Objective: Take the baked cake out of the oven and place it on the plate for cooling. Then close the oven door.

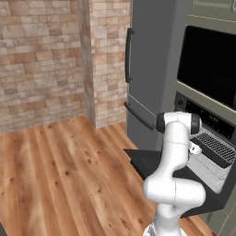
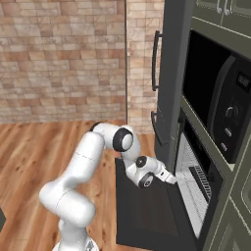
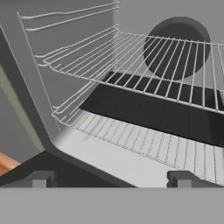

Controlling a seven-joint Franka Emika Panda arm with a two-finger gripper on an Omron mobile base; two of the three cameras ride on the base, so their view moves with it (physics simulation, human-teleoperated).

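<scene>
- We see the oven door [image 2: 142, 215] dropped flat open.
- Our end effector [image 3: 111, 178] is spread wide and empty, facing the oven [image 2: 196, 176] and its wire rack [image 3: 144, 70].

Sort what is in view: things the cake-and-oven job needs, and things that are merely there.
Job:
- built-in black oven with pale grey cavity
- wide flat black drop-down oven door, lying open
- wire rack
- black tray on the lower rack
- hand, open, at the oven mouth

Merely there:
- larger black microwave
- tall grey fridge door
- brick wall
- wooden floor
</scene>
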